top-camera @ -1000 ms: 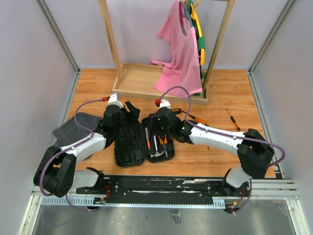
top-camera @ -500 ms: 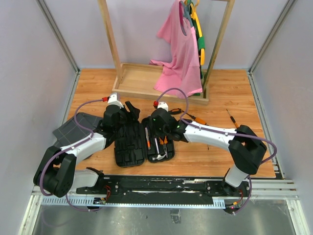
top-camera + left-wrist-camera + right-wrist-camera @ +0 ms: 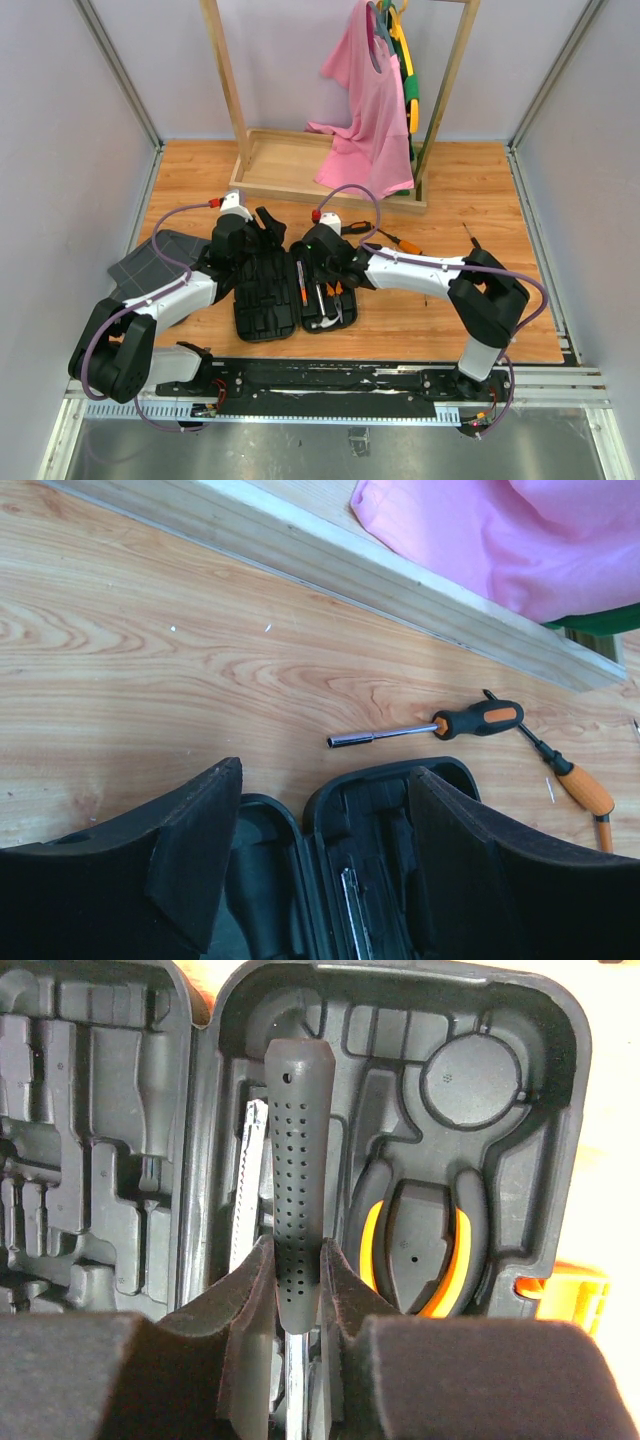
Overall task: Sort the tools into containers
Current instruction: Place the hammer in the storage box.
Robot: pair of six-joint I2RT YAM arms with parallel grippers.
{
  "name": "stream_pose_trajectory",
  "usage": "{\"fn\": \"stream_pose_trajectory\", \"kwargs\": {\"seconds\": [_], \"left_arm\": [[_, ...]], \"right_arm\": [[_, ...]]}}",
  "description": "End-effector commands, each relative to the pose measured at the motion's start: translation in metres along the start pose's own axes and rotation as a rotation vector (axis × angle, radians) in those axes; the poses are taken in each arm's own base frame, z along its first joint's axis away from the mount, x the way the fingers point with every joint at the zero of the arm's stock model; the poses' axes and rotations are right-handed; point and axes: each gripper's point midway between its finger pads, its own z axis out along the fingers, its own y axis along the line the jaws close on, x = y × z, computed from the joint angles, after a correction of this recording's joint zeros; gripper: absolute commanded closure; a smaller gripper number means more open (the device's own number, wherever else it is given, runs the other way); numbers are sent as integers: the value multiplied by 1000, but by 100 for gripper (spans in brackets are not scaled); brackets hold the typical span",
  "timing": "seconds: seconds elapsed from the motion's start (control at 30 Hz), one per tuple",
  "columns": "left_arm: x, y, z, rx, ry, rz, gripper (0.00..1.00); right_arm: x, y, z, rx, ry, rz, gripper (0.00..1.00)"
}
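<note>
Top view: the open tool case (image 3: pixel 262 300) lies at the surface's near edge. Left wrist: your left gripper (image 3: pixel 325 780) hangs released over the case's far edge. Right wrist: your right gripper (image 3: pixel 297 1255) clamps a black perforated bar (image 3: pixel 293 1140) over the case's right half.

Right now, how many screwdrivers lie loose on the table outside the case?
3: a black-and-orange-handled one beyond the tool case, an orange-handled one beside it, a third farther right, partly behind the right arm. More may be hidden.

One tool case (image 3: pixel 265 300); one pliers (image 3: pixel 458 1260); one black perforated-handle tool (image 3: pixel 295 1180); three screwdrivers (image 3: pixel 470 721) beyond case.
</note>
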Motion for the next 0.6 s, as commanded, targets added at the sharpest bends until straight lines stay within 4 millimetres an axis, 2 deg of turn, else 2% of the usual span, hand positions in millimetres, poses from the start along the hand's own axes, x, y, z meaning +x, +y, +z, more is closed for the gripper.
{"fn": "stream_pose_trajectory", "kwargs": {"seconds": [0.0,0.13,0.23,0.57], "left_arm": [[-5,-4,1,5,-15,15,29],[-5,-4,1,4,-15,15,29],[-4,-4,1,3,-15,15,29],[-4,-4,2,4,-12,15,29]], "right_arm": [[4,9,1,-2,22,2,95],[8,8,4,2,37,-2,93],[9,8,5,8,42,-5,84],[-5,4,-10,15,-14,-9,69]]}}
